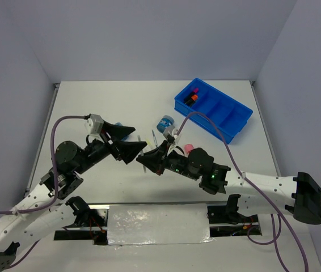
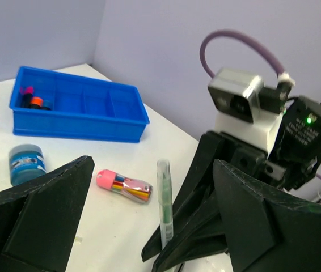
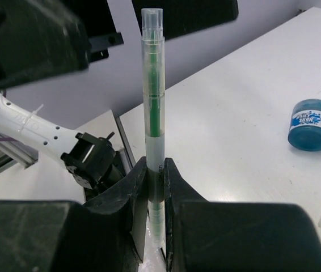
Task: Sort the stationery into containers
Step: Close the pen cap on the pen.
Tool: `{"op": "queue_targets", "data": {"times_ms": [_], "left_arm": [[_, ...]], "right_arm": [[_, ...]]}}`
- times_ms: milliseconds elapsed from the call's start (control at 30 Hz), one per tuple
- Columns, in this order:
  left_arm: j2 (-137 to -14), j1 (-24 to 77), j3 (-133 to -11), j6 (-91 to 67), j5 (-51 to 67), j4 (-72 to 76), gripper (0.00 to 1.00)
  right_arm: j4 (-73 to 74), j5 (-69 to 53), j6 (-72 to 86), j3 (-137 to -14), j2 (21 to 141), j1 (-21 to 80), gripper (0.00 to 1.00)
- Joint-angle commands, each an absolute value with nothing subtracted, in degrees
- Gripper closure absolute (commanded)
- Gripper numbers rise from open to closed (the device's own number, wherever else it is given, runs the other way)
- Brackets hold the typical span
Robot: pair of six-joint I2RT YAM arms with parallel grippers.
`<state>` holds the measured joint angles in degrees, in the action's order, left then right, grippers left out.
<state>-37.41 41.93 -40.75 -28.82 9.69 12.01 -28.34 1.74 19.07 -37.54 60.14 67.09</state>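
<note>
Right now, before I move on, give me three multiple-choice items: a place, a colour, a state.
1. Where do the highlighters lie? A. An end compartment of the tray B. A middle compartment C. On the table
2. What colour is the core of the pen? A. Red B. Green C. Black
3. How is the right gripper? A. Open, empty B. Shut on the pen C. Shut on a tub
A: they sit at the tray's far end. B: green shows through the clear barrel. B: its fingers pinch the pen upright.
</note>
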Motion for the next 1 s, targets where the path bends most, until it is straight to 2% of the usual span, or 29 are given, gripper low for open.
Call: {"op": "queue_targets", "data": {"times_ms": [0,400,433,500,533,667,700,967], "left_arm": [[-38.58,42.19,-43.68,-27.16,5.72,10.81,0.02],[-41.13,42.28,-43.33,-29.79,7.56,13.18,0.38],[-41.22,42.19,-43.16,-30.06,7.99,13.79,0.47],[-41.40,42.28,-42.63,-30.50,9.13,14.50,0.56],[-41.40,42.28,-42.63,-30.76,9.49,14.50,0.71],[-42.98,42.19,-43.33,-30.76,10.63,12.14,0.97],[-43.24,42.27,-43.42,-31.02,10.11,11.00,1.00],[-41.84,42.19,-36.22,-34.89,10.99,12.92,1.00]], "right_arm": [[-30.67,2.11,19.16,-37.18,58.62,66.71,1.00],[-29.45,3.07,18.28,-37.53,58.71,66.80,1.00],[-28.92,3.34,18.19,-37.79,58.88,66.71,1.00],[-28.57,4.12,18.11,-38.32,59.24,66.80,1.00],[-28.30,4.48,18.11,-38.49,59.33,66.80,1.00],[-27.25,6.24,17.49,-40.95,60.03,66.80,1.00],[-26.55,6.85,17.23,-41.74,60.12,66.71,1.00],[-25.58,6.77,14.94,-52.90,61.43,62.15,1.00]]}}
